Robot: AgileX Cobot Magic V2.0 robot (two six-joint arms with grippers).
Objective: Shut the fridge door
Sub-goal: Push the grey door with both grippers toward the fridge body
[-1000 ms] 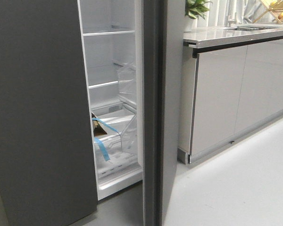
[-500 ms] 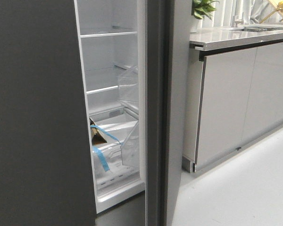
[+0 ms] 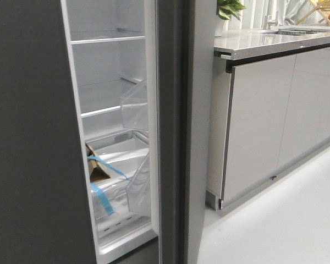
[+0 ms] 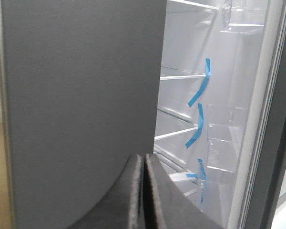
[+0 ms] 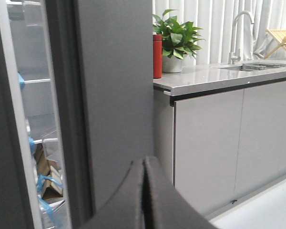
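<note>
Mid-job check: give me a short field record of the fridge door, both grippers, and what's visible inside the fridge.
fridge door: tall matte dark-grey panel, seen edge-on, open, gap to the fridge interior showing
left gripper: fingers pressed together, holding nothing, near the other dark-grey fridge panel
right gripper: fingers together, empty, in front of the open door
interior: white shelves, clear plastic bins, blue tape strips
beside fridge: pale grey glossy cabinet doors

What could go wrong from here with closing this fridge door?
1. Both the left gripper and right gripper are shut and off the fridge door; a push on its narrow edge might slip.
2. Loose blue tape strips might catch in the seal.
</note>
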